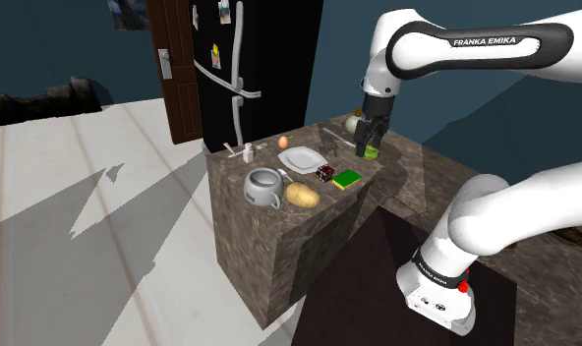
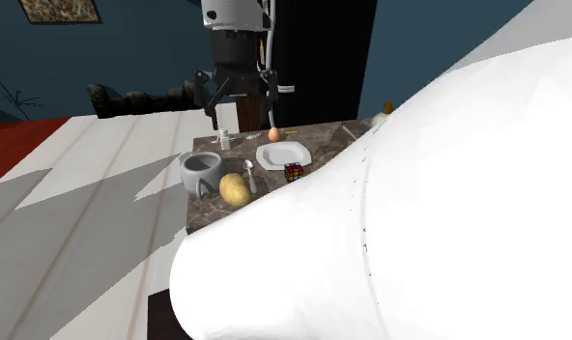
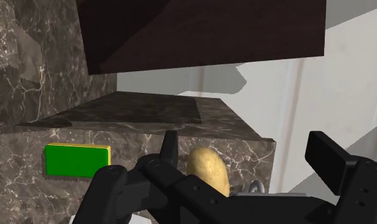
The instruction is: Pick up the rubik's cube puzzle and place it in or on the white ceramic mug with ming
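Sitting on the dark stone-patterned desk (image 1: 245, 241), the rubik's cube (image 1: 324, 174) is found just beside the green-and-yellow sponge (image 1: 347, 179) and near a corner of the white plate (image 1: 303, 158). The potato (image 1: 302, 195) and the grey-white mug (image 1: 262, 187) lie closer to the desk's front edge. The gripper (image 1: 369, 138) is held above the desk, apart from the cube, and its jaws are seen spread apart with nothing clasped. The cube is judged to be light, rigid and smooth-faced, so only modest force should be needed, though slipping on glossy faces is to be expected. Two opposite flat faces are best taken at mid-height, squarely. A grip across corners should be avoided, since the layers could be twisted. Little room is left on the sponge's side.
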You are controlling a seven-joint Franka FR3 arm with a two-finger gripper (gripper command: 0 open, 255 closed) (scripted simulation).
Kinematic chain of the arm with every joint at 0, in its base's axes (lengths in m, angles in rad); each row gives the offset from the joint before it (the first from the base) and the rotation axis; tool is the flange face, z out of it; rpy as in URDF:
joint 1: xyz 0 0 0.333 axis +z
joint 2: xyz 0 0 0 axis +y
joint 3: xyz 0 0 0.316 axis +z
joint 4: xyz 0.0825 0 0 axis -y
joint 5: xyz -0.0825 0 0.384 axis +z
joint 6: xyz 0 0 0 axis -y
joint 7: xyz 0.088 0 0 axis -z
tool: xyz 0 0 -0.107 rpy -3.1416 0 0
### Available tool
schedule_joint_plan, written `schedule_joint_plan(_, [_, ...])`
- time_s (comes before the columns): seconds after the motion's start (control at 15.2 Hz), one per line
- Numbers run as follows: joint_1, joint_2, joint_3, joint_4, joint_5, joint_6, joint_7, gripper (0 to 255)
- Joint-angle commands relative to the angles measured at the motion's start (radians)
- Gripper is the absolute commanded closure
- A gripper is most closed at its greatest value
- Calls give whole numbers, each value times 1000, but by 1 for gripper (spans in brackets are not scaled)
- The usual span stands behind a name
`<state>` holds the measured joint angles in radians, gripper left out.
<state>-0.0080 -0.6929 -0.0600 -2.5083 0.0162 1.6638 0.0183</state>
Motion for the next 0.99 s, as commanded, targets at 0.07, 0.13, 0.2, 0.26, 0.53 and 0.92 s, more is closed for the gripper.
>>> schedule_joint_plan(0.07, [-15,67,-36,-30,-33,106,-53,0])
schedule_joint_plan(0.13, [-19,92,-48,-36,-42,141,-70,0])
schedule_joint_plan(0.2, [-24,119,-60,-40,-51,175,-86,0])
schedule_joint_plan(0.26, [-28,147,-71,-43,-59,209,-103,0])
schedule_joint_plan(0.53, [-41,273,-117,-38,-82,344,-168,0])
schedule_joint_plan(0.92, [-54,491,-181,14,-83,530,-273,0])
